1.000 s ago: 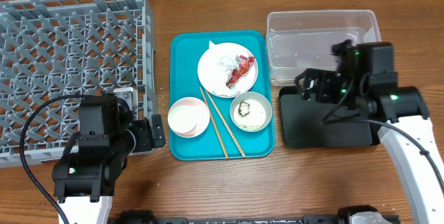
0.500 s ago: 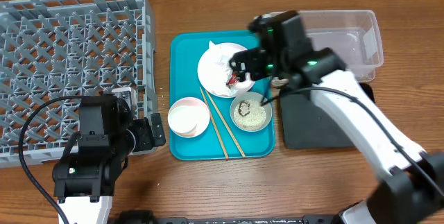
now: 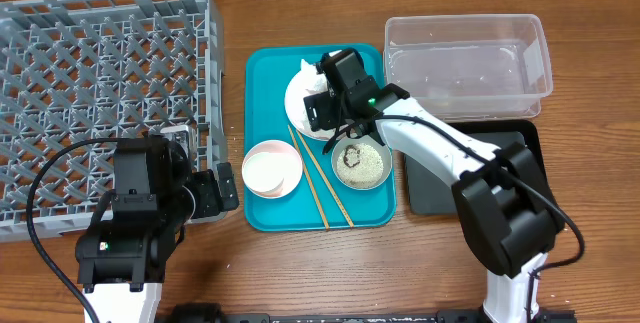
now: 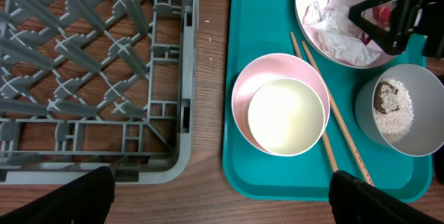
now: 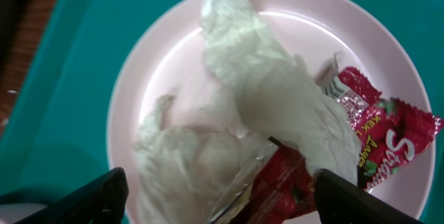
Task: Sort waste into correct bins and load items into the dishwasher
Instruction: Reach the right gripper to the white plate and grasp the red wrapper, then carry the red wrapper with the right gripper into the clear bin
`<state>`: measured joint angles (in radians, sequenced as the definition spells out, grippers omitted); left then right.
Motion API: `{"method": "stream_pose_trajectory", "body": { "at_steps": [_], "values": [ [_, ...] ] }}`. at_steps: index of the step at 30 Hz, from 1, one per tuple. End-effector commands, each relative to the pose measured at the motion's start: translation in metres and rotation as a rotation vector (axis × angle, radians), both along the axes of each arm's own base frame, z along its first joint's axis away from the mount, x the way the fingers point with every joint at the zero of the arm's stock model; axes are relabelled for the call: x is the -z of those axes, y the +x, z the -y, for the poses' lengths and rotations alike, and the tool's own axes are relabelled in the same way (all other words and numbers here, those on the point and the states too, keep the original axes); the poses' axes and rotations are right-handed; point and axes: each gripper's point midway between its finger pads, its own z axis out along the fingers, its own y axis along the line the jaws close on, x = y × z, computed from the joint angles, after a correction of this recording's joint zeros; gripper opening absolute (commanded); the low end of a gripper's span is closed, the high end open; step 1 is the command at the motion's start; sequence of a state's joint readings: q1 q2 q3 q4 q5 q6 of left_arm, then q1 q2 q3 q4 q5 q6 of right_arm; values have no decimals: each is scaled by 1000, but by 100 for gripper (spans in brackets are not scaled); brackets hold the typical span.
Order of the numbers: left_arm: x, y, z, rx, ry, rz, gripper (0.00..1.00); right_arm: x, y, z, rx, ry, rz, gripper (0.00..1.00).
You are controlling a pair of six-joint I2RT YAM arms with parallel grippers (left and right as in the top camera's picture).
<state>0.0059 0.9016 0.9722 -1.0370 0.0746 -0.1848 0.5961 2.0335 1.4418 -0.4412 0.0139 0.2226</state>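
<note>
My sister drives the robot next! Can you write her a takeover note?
Left gripper: open, empty, by the grey rack.
Right gripper: open, empty, over the plate.
Tissue and red wrapper lie on the plate; rice in the grey-green bowl; cup inside the pink bowl; chopsticks between the bowls; all on the teal tray.
Done: nothing. Clear tub and rack look empty; the arm hides part of the black tray.
To do: bin the waste, rack the dishes.

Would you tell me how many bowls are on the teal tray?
2. The pink bowl sits on the left of the tray, a white cup inside it; the grey-green bowl sits on its right, holding rice. None seems hidden.
</note>
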Motion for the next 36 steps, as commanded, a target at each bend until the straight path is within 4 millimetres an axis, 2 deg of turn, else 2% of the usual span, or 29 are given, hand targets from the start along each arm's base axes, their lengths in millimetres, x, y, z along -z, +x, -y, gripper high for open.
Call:
{"method": "stream_pose_trajectory", "body": {
  "at_steps": [1,5,10,12,13,15,19,20,21,22,24,27,31,36],
  "values": [
    [-10,3,2,-2,-7,27,100,3,13,7,132,5,6,79],
    [-10,3,2,-2,-7,26,100,1,22,14,197,-6,39,69],
    [-10,3,2,-2,-7,26,100,-3,27,16,210,-4,64,36],
    [-10,3,2,-2,-7,26,100,-2,27,16,210,-5,63,29],
    [-10,3,2,-2,-7,27,100,-3,27,16,211,-4,63,19],
    [-10,3,2,-2,-7,27,100,-3,28,15,217,2,65,4],
    [-10,3,2,-2,-7,27,100,-10,32,17,237,18,75,4],
    [-10,3,2,-2,-7,26,100,-17,36,18,243,28,86,11],
    [-10,3,2,-2,-7,27,100,-24,38,18,244,38,96,43],
    [-10,3,2,-2,-7,26,100,-32,41,17,244,48,110,59],
    [-10,3,2,-2,-7,27,100,-44,44,16,207,38,144,63],
    [-10,3,2,-2,-6,27,100,-44,43,17,203,32,141,70],
    [-10,3,2,-2,-6,27,100,-27,37,22,261,34,90,72],
    [-10,3,2,-2,-7,27,100,2,37,36,453,54,22,85]
  ]
}}
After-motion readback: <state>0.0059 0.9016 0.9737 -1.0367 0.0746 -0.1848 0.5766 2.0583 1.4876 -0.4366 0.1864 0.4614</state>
